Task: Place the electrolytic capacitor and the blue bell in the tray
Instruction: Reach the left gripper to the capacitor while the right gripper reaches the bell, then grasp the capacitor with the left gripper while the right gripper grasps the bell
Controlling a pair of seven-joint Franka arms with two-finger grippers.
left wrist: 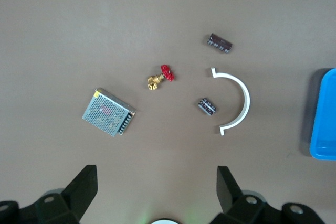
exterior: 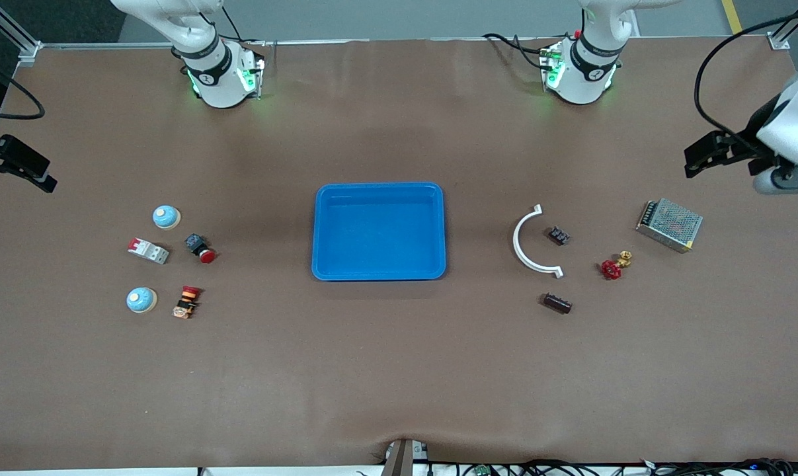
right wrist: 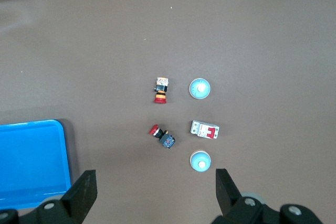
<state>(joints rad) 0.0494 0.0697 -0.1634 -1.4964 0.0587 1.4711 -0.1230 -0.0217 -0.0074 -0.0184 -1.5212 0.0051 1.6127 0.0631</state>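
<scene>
The blue tray (exterior: 379, 198) (left wrist: 324, 129) (right wrist: 31, 161) lies empty at the table's middle. A dark cylindrical electrolytic capacitor (exterior: 557, 303) (left wrist: 220, 43) lies toward the left arm's end. Two blue bells lie toward the right arm's end: one (exterior: 166, 216) (right wrist: 200, 161) farther from the front camera, the other (exterior: 141, 299) (right wrist: 199, 88) nearer. My left gripper (exterior: 699, 157) (left wrist: 156, 170) hangs open and empty over the left arm's end of the table, near the power supply. My right gripper (exterior: 38, 173) (right wrist: 155, 174) hangs open and empty over the right arm's end.
Around the capacitor are a white curved bracket (exterior: 529, 243), a smaller dark part (exterior: 558, 235), a red-handled brass valve (exterior: 613, 266) and a metal mesh power supply (exterior: 670, 225). Between the bells is a circuit breaker (exterior: 149, 250); a red push button (exterior: 200, 248) and an emergency-stop switch (exterior: 187, 301) lie beside them, toward the tray.
</scene>
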